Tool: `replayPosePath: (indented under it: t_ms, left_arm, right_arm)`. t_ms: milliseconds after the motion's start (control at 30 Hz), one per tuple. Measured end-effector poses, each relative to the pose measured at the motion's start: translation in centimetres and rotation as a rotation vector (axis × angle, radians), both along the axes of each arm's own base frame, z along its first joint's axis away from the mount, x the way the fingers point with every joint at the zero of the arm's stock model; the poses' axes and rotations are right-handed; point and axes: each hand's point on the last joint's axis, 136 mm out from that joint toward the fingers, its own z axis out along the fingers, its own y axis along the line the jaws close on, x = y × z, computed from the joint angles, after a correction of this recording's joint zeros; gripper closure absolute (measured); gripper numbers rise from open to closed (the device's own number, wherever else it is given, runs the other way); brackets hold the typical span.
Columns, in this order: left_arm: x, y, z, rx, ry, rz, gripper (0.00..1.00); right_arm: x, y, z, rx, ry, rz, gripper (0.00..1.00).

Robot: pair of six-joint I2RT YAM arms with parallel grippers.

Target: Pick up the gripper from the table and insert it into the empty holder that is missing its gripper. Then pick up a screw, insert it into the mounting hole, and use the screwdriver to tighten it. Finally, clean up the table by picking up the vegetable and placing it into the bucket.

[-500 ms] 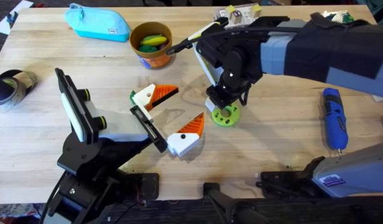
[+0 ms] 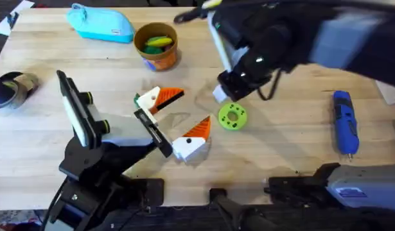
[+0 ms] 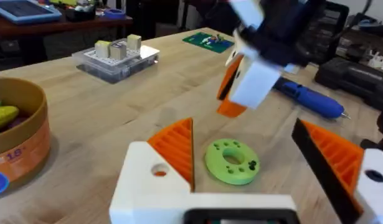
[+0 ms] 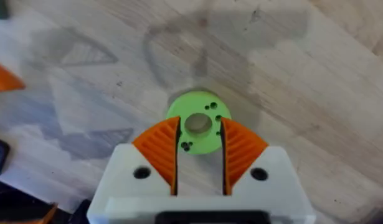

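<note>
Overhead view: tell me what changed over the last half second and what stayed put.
The right arm's gripper lifted off the green disc and drew back toward the table's far side, empty. The green disc itself stayed where it lay. The left gripper, the orange bucket, the blue screwdriver and the light blue pouch stayed where they were.

disc (image 2: 233,117): lime green
screwdriver (image 2: 344,122): blue, silver tip
bucket (image 2: 158,58): orange, tan rim
pouch (image 2: 101,24): light blue
table (image 2: 280,154): pale wood grain
fingers (image 4: 161,148): orange, ribbed
</note>
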Motion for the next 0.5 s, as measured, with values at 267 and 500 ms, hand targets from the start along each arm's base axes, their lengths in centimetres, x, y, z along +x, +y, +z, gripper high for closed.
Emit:
replayPosePath:
  t_ms: [267,500]
  left_arm:
    - [0.0,0.0,0.0,0.0,0.0,0.0,0.01]
    - [0.0,0.0,0.0,0.0,0.0,0.0,0.01]
  right_arm:
    - [-2.6,-2.2,6.5,0.112,-0.1,-0.065,0.641]
    - [-3.5,-2.9,3.0,0.102,-0.053,-0.14,0.641]
